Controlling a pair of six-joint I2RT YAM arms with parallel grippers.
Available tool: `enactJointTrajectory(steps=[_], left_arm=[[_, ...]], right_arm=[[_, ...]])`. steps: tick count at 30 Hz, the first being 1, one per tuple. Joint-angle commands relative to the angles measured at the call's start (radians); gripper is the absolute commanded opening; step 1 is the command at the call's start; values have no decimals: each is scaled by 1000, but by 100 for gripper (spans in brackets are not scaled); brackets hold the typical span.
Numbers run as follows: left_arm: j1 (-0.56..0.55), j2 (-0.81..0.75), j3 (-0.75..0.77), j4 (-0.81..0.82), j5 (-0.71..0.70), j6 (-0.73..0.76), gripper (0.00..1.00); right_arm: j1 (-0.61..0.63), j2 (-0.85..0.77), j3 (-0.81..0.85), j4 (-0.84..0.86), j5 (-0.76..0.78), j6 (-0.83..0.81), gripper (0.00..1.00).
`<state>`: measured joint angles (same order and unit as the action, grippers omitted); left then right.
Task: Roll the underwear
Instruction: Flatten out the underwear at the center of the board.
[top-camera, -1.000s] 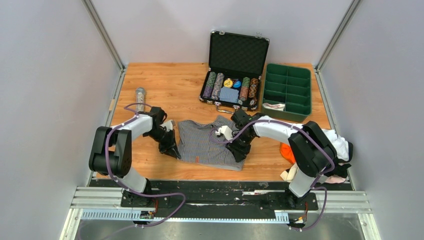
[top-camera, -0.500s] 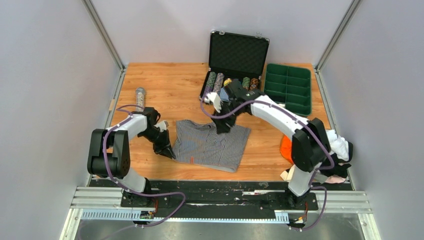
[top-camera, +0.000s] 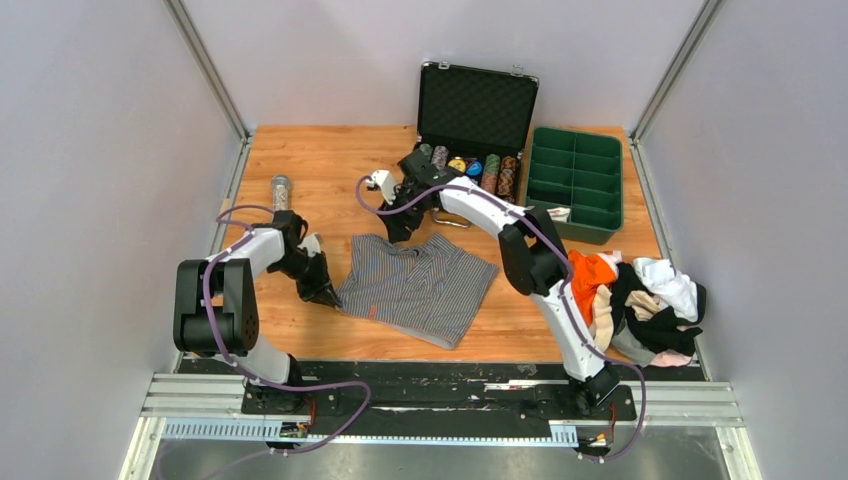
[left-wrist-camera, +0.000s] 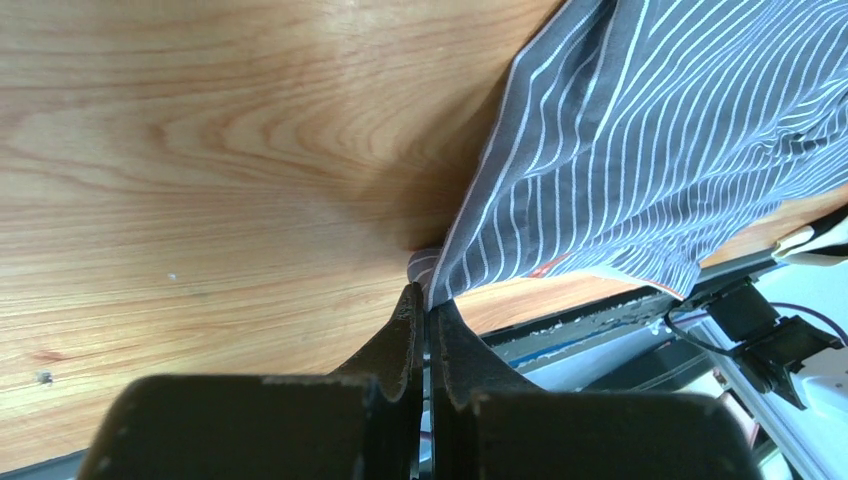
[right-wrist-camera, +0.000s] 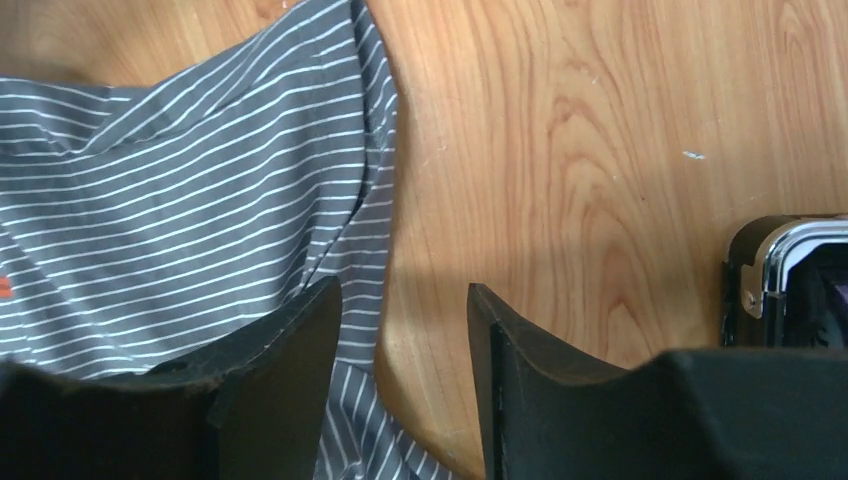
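Note:
The grey-and-white pinstriped underwear (top-camera: 420, 285) lies spread flat on the wooden table. My left gripper (top-camera: 327, 294) is shut on its near-left corner; the left wrist view shows the cloth (left-wrist-camera: 620, 140) pinched between the closed jaws (left-wrist-camera: 428, 300). My right gripper (top-camera: 397, 232) is open and empty, hovering at the far edge of the underwear (right-wrist-camera: 180, 210), one finger over the cloth and one over bare wood. A pile of other underwear (top-camera: 640, 305), orange, white, black, beige and pink, sits at the right edge.
An open black case of poker chips (top-camera: 468, 150) stands at the back, its corner in the right wrist view (right-wrist-camera: 790, 270). A green compartment tray (top-camera: 577, 180) holds a white item. A clear cylinder (top-camera: 280, 193) lies at the left.
My right arm swung from the underwear's right side across to its far edge. My left gripper pulled the near-left corner slightly leftward, and the cloth flattened and shifted.

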<state>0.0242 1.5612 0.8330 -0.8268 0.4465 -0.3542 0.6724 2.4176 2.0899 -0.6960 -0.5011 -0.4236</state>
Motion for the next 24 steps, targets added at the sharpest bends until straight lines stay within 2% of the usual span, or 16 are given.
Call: enactJointTrajectory(steps=[1, 5, 10, 17, 24], left_arm=[[17, -47, 12, 21, -14, 30, 0], [19, -54, 5, 30, -10, 28, 0], [19, -53, 3, 33, -8, 27, 0], [19, -51, 4, 32, -13, 29, 0], [19, -50, 6, 31, -16, 31, 0]], right_arm=[[-1, -162, -54, 35, -61, -38, 47], [-1, -303, -239, 38, -177, -73, 41], [4, -347, -359, 33, -250, -68, 38], [6, -281, -352, 7, -246, -76, 26], [5, -234, -303, 8, -168, -51, 23]])
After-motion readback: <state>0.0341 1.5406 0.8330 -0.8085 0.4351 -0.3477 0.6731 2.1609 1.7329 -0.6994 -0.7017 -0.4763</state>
